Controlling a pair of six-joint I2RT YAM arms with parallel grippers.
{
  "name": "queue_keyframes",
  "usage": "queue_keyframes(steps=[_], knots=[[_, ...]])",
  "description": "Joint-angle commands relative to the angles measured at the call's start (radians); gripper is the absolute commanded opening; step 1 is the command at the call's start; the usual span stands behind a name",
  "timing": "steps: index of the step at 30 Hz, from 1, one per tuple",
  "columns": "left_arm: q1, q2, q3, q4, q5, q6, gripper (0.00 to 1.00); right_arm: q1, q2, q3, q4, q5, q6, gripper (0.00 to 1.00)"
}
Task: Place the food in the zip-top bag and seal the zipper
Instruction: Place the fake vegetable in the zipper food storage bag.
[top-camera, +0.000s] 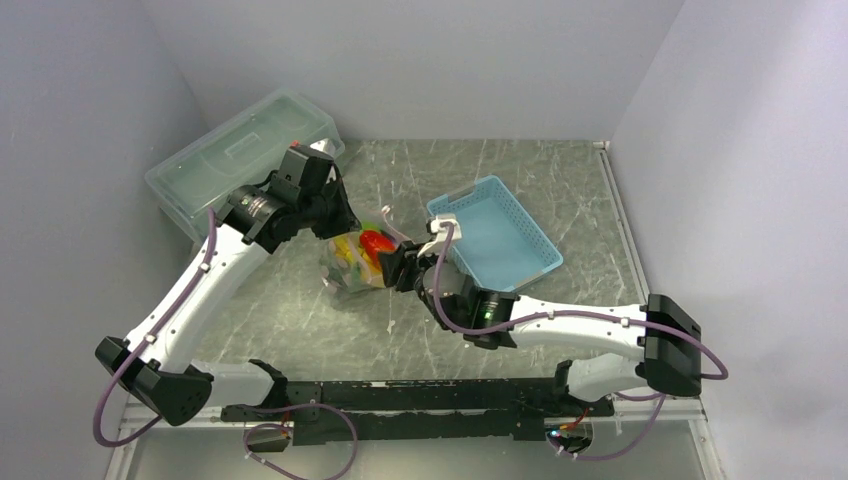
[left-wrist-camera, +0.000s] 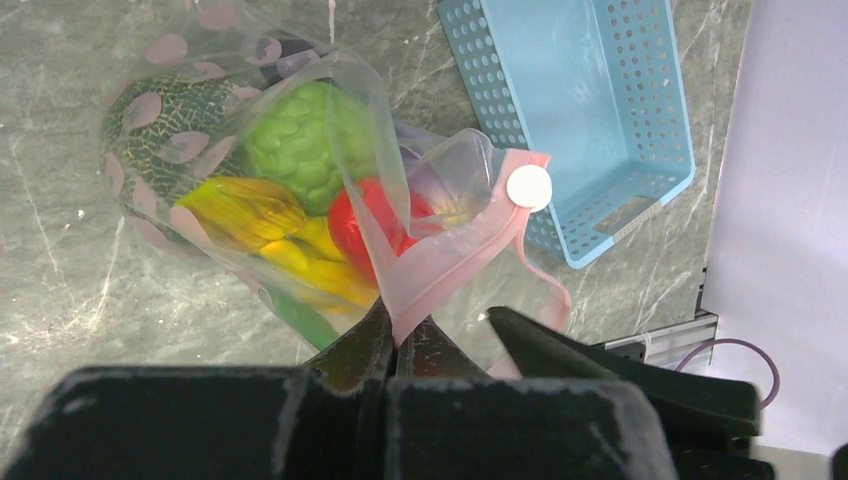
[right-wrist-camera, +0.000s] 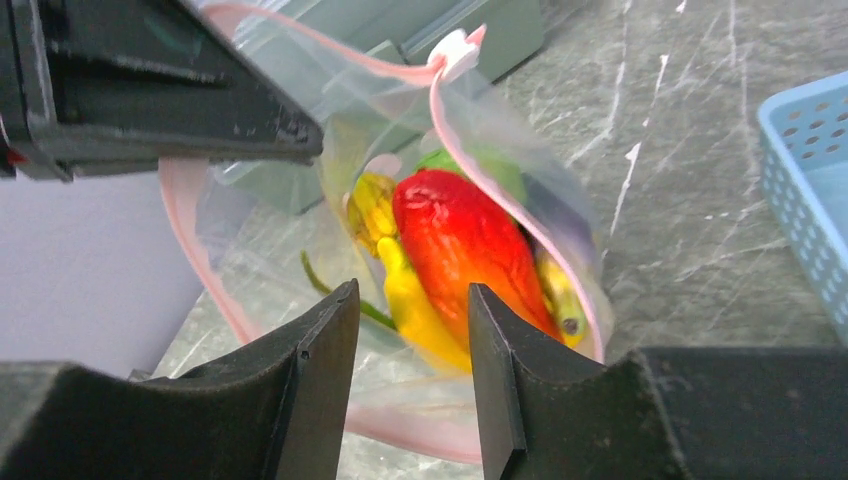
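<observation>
The zip-top bag (top-camera: 352, 262) lies mouth-open on the table, clear with pale pink dots. My left gripper (left-wrist-camera: 400, 338) is shut on its pink zipper (left-wrist-camera: 450, 262) and holds that edge up. Inside the bag are a green round lump (left-wrist-camera: 300, 140), yellow bananas (left-wrist-camera: 300, 255) and a red-orange piece (right-wrist-camera: 460, 245). My right gripper (right-wrist-camera: 413, 300) stands open just in front of the bag's mouth, with the bag's edge between its fingers. In the top view the left gripper (top-camera: 345, 222) is at the bag's far side and the right gripper (top-camera: 393, 266) at its near right.
The light-blue slatted basket (top-camera: 497, 237) sits right of the bag, close behind the right wrist. A translucent lidded box (top-camera: 240, 155) stands at the back left, behind the left arm. A white tab (left-wrist-camera: 528, 186) sits on the zipper strip.
</observation>
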Motion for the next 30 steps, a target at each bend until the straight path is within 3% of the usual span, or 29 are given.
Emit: queue_keyframes(steps=[1,8,21,30], knots=[[0.002,-0.042,0.002,0.062,-0.017,0.015,0.00,-0.041,-0.063,0.067,-0.049,-0.013,-0.027,0.47],[0.003,-0.039,-0.002,0.063,-0.013,0.030,0.00,-0.091,-0.096,0.130,-0.138,-0.032,-0.034,0.47],[0.004,-0.024,0.016,0.045,0.018,0.078,0.00,-0.213,-0.116,0.327,-0.452,-0.032,-0.034,0.47],[0.004,0.022,0.095,-0.019,0.073,0.197,0.00,-0.282,-0.083,0.430,-0.643,-0.032,-0.034,0.47]])
